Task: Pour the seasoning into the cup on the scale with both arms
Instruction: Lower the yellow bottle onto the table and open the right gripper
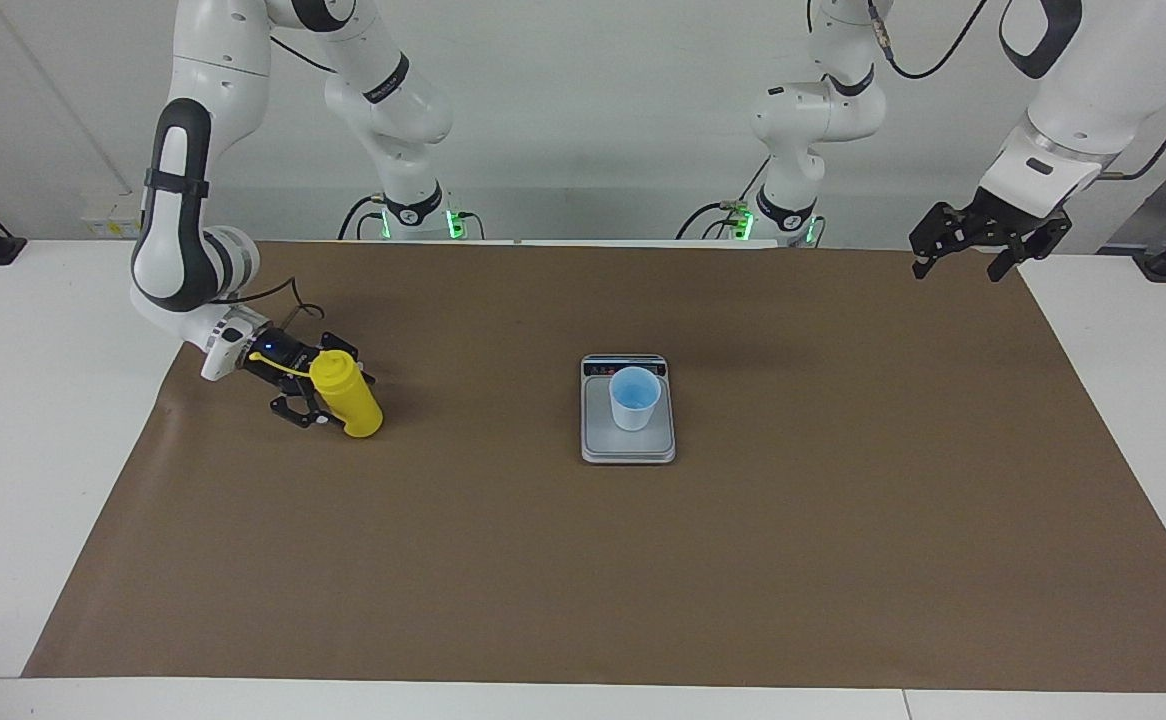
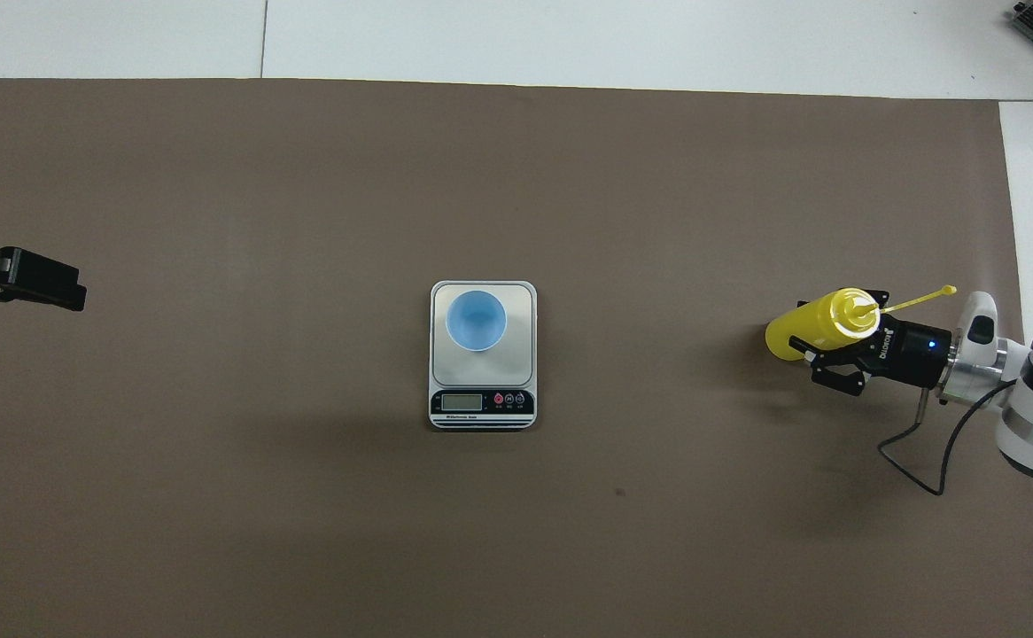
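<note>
The yellow seasoning bottle [image 1: 348, 398] is near the right arm's end of the brown mat, its base low at the mat and its cap strap pointing back over the wrist. My right gripper [image 1: 311, 392] is around the bottle [image 2: 811, 324] from the side. The pale blue cup [image 1: 633, 396] stands upright on the silver-grey scale [image 1: 628, 446] at the middle of the mat; from overhead the cup [image 2: 476, 320] sits on the scale's plate [image 2: 524, 363]. My left gripper [image 1: 959, 268] hangs open and empty over the left arm's end of the mat, and it [image 2: 38, 288] waits there.
A brown mat [image 1: 583, 580] covers most of the white table [image 1: 33, 430]. A black cable [image 2: 920, 452] loops from the right wrist down onto the mat.
</note>
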### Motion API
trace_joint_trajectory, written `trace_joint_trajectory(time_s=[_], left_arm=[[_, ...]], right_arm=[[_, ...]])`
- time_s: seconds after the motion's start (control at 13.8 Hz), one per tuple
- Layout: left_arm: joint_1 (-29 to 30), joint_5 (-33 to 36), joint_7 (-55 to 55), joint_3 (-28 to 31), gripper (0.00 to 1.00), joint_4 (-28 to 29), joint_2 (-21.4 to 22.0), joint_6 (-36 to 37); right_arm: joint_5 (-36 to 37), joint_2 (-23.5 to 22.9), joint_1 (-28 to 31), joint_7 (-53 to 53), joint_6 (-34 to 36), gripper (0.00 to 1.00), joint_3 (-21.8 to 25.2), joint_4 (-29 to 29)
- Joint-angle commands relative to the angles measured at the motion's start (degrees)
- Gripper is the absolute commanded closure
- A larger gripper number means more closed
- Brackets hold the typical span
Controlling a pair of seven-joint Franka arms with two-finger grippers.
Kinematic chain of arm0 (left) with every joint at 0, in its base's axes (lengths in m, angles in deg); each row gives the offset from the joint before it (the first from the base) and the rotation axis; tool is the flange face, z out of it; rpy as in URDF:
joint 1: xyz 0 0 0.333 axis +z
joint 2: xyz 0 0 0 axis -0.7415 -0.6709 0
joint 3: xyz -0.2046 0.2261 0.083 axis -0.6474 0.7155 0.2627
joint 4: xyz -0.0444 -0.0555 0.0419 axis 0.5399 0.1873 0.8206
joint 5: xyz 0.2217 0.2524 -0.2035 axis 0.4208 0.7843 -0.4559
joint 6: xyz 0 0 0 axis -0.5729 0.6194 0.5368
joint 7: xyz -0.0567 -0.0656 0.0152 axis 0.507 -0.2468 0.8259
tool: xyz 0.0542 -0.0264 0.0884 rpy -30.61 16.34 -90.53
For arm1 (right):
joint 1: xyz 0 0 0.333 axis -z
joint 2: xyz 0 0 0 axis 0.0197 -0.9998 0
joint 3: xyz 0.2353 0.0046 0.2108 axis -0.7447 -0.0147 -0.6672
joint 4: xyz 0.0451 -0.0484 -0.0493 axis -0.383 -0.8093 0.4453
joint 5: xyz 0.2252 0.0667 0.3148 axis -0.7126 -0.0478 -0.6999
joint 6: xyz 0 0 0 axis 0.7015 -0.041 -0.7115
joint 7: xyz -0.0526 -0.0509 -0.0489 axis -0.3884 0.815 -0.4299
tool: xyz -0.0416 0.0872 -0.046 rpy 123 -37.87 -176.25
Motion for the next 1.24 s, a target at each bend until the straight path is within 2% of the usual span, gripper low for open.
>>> trace_joint_trajectory(time_s=[0.0, 0.15, 0.36, 0.65, 0.87, 1.16], left_arm=[[0.6, 0.83, 0.8, -0.23, 0.0, 1.67, 1.6, 0.23], [0.6, 0.83, 0.8, -0.32, 0.0, 1.67, 1.6, 0.23], [0.6, 0.83, 0.8, -0.23, 0.0, 1.67, 1.6, 0.23], [0.6, 0.83, 0.8, -0.32, 0.0, 1.67, 1.6, 0.23], [0.6, 0.83, 0.8, -0.23, 0.0, 1.67, 1.6, 0.23], [0.6, 0.83, 0.8, -0.23, 0.0, 1.67, 1.6, 0.23]], right_arm=[[-0.96, 0.84, 1.03, -1.32, -0.17, 0.0, -0.39, -0.56], [0.09, 0.84, 1.11, -1.32, -0.17, 0.0, -0.21, -0.56], [5.52, 0.84, 1.9, -1.23, -0.08, 0.0, -0.21, -0.56], [20.01, 1.28, 2.87, -1.14, -1.04, 0.0, -0.03, 1.28], [30.03, 3.91, 2.35, -0.44, -4.56, 0.0, -0.03, 5.05], [37.17, 4.53, 2.17, 6.92, -4.74, 0.0, -0.03, 9.36]])
